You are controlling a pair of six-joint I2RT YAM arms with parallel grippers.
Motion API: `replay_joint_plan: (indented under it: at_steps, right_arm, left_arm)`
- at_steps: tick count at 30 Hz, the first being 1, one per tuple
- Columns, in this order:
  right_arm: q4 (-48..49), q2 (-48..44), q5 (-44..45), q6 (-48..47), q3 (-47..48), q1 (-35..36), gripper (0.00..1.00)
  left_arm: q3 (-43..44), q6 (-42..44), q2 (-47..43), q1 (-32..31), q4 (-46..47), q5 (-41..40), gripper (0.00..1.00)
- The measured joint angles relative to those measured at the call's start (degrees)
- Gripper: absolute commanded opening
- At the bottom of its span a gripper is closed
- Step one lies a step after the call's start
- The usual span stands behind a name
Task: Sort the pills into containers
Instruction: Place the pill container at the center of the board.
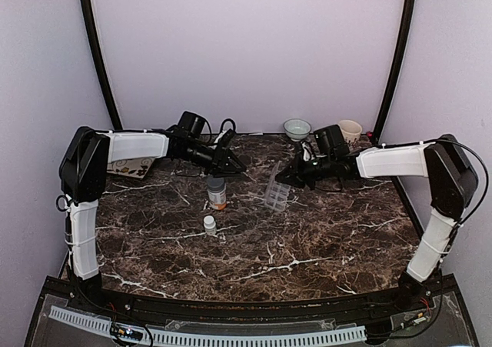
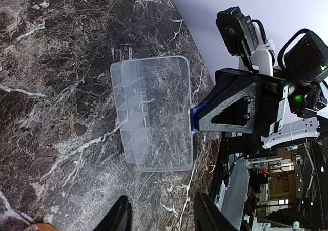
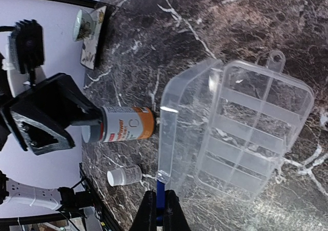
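The clear organiser box (image 1: 277, 195) lies mid-table with its hinged lid (image 3: 180, 133) lifted. Its compartments (image 3: 256, 133) look empty, and no pills show. My right gripper (image 3: 160, 213) is shut on a blue tab (image 3: 161, 195) at the lid's edge; it also shows in the top view (image 1: 284, 178) and the left wrist view (image 2: 193, 118). My left gripper (image 2: 161, 218) is open and empty, well above the table and short of the box (image 2: 151, 118). In the top view it (image 1: 234, 165) hovers just behind the amber bottle (image 1: 217, 193).
The amber bottle (image 3: 125, 123) with a grey cap stands left of the box. A tiny white bottle (image 1: 209, 224) stands nearer the front. A bowl (image 1: 297, 128) and a paper cup (image 1: 350, 131) sit at the back right. A patterned card (image 1: 131, 168) lies at the left.
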Motion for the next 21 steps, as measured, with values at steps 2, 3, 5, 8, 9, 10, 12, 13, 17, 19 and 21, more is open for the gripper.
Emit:
replay_joint_plan:
  at_steps: [2,3,5,8,9,10,12,13,17,19,21]
  right_arm:
    - [-2.86,1.11,0.98,-1.05,1.68,0.00,0.00]
    - [-5.11,2.12,1.86,-1.88,3.48,0.00,0.00]
    - [-6.82,2.93,2.43,-2.54,4.94,-0.02,0.00]
    - [-8.98,4.57,3.63,-3.28,7.39,-0.02,0.00]
    - [-9.68,5.09,3.93,-3.39,7.96,-0.02,0.00]
    - [-10.23,5.53,4.22,-3.41,8.31,-0.02,0.00]
    - [-11.10,6.23,4.59,-3.30,8.94,-0.04,0.00]
    - [-11.52,6.78,4.70,-3.19,9.51,-0.07,0.00]
    - [-12.17,8.76,4.68,-2.56,11.56,-0.09,0.02]
    - [-12.22,9.35,4.68,-2.29,11.87,-0.09,0.08]
    - [-12.24,9.68,4.68,-1.97,11.89,-0.09,0.13]
  left_arm:
    - [0.72,0.39,0.02,0.02,-0.66,-0.50,0.43]
    - [1.05,0.68,0.02,0.02,-0.98,-0.63,0.43]
    - [1.86,1.25,0.02,0.02,-1.68,-0.90,0.44]
    - [3.04,2.21,0.02,0.02,-3.02,-1.40,0.44]
    - [3.34,2.51,0.02,0.00,-3.39,-1.60,0.44]
    - [3.67,2.86,0.02,0.00,-3.87,-1.86,0.44]
    - [4.39,3.72,0.02,-0.04,-5.18,-2.34,0.44]
    - [4.70,4.15,0.02,-0.13,-5.77,-2.71,0.44]
    - [6.67,5.66,0.11,-0.90,-8.17,-3.76,0.44]
    - [7.78,6.12,0.17,-1.42,-9.11,-4.20,0.45]
    - [8.66,6.47,0.26,-1.90,-9.70,-4.48,0.45]
